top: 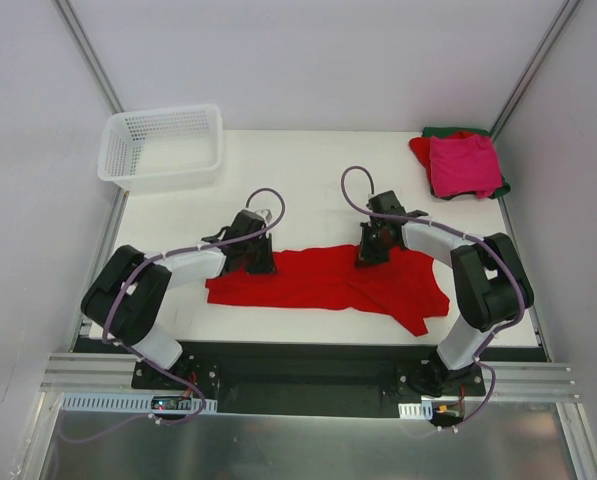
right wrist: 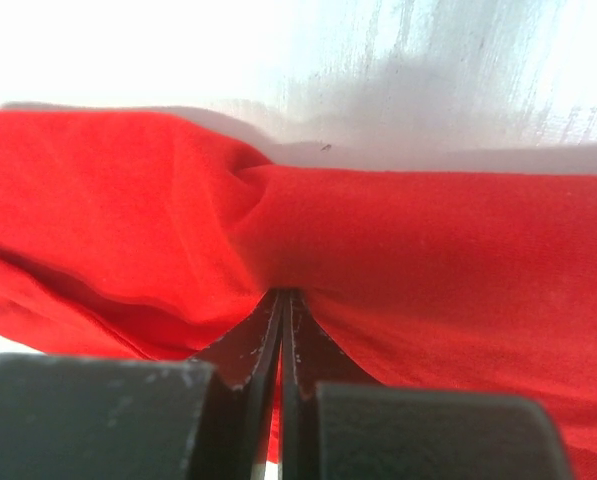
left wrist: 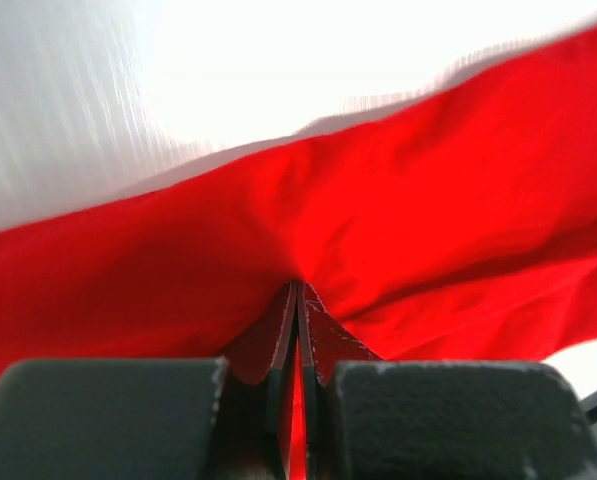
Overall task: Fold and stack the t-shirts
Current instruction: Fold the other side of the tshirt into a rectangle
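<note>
1. Left gripper (left wrist: 298, 292): the two dark fingers are pressed together and pinch a fold of the bright red t-shirt (top: 323, 280). In the left wrist view the cloth puckers to a point at the fingertips, and a sliver of red shows between the fingers.
2. Right gripper (right wrist: 281, 296): the fingers are likewise pressed together on the same shirt. In the right wrist view the fabric gathers into a crease just above the tips.
3. Grip sites: in the top view both grippers sit on the far edge of the bright red t-shirt. The left one is near the shirt's left end and the right one is over its right part, well apart from each other.
4. Bright red t-shirt: it lies as a long, low band across the near half of the white table (top: 308, 170). It is smoother on the left and wrinkled on the right, where a flap points toward the near right edge.
5. Stack at the far right corner: a folded magenta-pink t-shirt (top: 465, 165) lies on top. A red t-shirt (top: 419, 150) shows at its left side, and a dark green t-shirt (top: 441, 131) shows along the far edge. The stack is well apart from both grippers.
6. White mesh basket (top: 163, 150): it stands upright at the far left corner of the table, apart from all the shirts.
</note>
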Motion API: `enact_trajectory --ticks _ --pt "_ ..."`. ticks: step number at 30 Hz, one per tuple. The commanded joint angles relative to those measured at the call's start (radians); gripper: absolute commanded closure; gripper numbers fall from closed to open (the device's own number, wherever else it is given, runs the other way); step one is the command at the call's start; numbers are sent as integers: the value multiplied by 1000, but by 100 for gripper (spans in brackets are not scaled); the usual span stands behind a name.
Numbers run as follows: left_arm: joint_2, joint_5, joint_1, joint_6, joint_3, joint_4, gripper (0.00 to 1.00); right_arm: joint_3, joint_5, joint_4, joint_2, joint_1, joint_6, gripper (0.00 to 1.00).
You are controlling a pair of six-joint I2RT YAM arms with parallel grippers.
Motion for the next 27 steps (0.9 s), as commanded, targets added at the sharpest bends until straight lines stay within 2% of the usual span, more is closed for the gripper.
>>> enact_trajectory --ticks 1,9,27 --pt "-126 5 -29 -33 -96 -32 100 31 19 -13 -2 8 -9 99" --pt "-312 -54 -35 -37 -190 -109 100 36 18 -11 8 9 -9 99" --pt "-369 -62 -37 -14 -176 -149 100 36 15 -16 9 14 -6 99"
